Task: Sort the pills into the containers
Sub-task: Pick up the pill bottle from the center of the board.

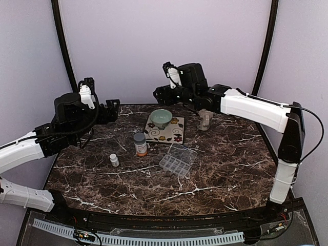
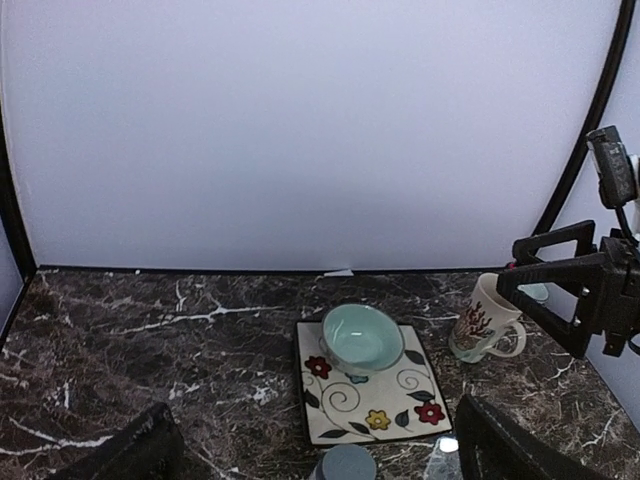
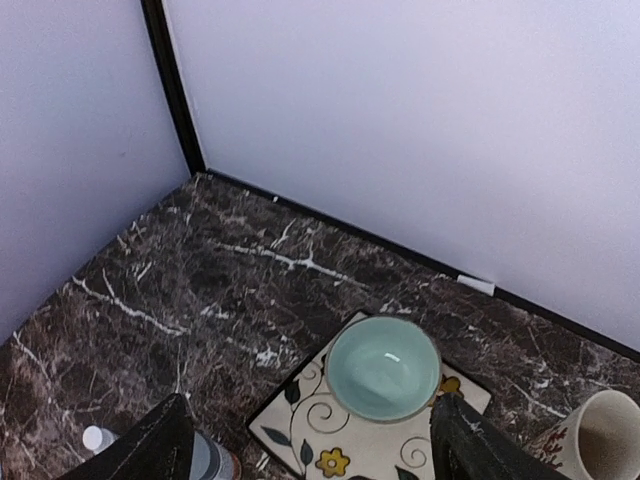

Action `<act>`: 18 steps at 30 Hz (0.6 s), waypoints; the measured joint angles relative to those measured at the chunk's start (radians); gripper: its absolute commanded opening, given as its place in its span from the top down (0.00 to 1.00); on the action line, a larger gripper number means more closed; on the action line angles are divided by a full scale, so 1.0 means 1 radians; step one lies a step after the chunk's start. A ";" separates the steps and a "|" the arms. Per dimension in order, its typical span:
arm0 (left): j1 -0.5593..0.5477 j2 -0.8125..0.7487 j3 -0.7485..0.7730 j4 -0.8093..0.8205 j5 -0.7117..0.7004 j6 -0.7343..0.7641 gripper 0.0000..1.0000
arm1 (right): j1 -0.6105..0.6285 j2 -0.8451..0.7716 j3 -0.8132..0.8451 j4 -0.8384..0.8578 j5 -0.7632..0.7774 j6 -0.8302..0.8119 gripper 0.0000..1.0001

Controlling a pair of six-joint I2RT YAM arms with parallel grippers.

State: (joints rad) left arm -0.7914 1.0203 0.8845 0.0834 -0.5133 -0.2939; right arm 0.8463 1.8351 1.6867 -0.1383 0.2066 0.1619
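Observation:
The clear pill box (image 1: pixel 177 160) lies right of the table's middle with its lid folded back, showing two rows of small square containers. No pills can be made out in any view. My left gripper (image 1: pixel 109 111) hangs open over the table's back left, well away from the box. In the left wrist view its fingers (image 2: pixel 128 455) stand wide apart with nothing between them. My right gripper (image 1: pixel 162 94) hovers open above the back middle, over a teal bowl (image 1: pixel 161 117). The right wrist view shows its fingers (image 3: pixel 152 447) spread on either side of that bowl (image 3: pixel 383 366).
The bowl sits on a floral tile (image 1: pixel 173 134). An orange bottle with a grey cap (image 1: pixel 140 144) stands left of the pill box, and a tiny white bottle (image 1: pixel 114 160) stands further left. A patterned mug (image 1: pixel 205 120) is at the back right. Walls close in the back and sides.

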 measured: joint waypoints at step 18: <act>0.115 0.035 -0.015 -0.198 0.027 -0.244 0.08 | 0.118 0.381 0.518 -0.523 -0.061 0.041 0.13</act>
State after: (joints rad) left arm -0.6765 1.0554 0.8692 -0.1143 -0.4866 -0.5377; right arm 0.9646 2.2162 2.2051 -0.6613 0.1455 0.2028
